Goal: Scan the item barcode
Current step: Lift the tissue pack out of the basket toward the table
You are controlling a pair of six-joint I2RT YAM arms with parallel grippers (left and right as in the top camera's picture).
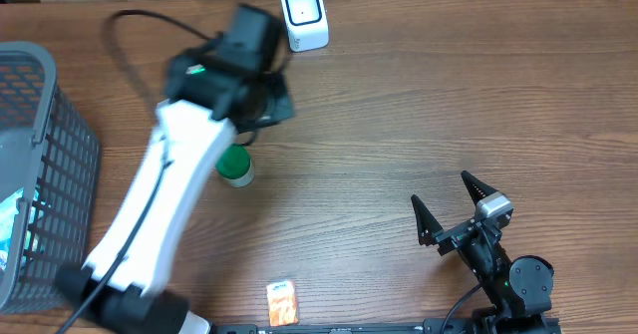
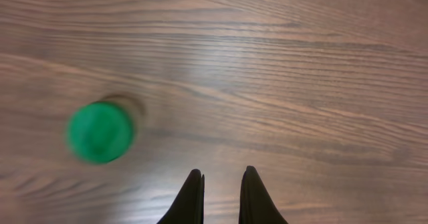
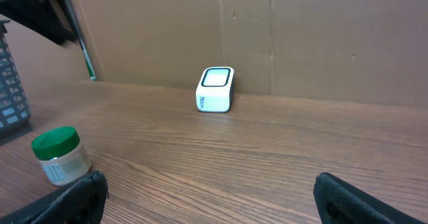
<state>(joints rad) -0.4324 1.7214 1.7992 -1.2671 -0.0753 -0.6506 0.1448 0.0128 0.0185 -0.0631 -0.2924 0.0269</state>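
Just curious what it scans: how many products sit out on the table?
2: a green-lidded jar mid-table, an orange packet at the near edge. The grey basket on the left may hide more.

One wooden table (image 1: pixel 419 95) holds two robot arms, a left arm (image 1: pixel 164 199) and a right arm (image 1: pixel 488 244), plus one green-lidded jar (image 1: pixel 236 166), one white scanner (image 1: pixel 304 16), one grey basket (image 1: pixel 75 155) and one orange packet (image 1: pixel 282 302).
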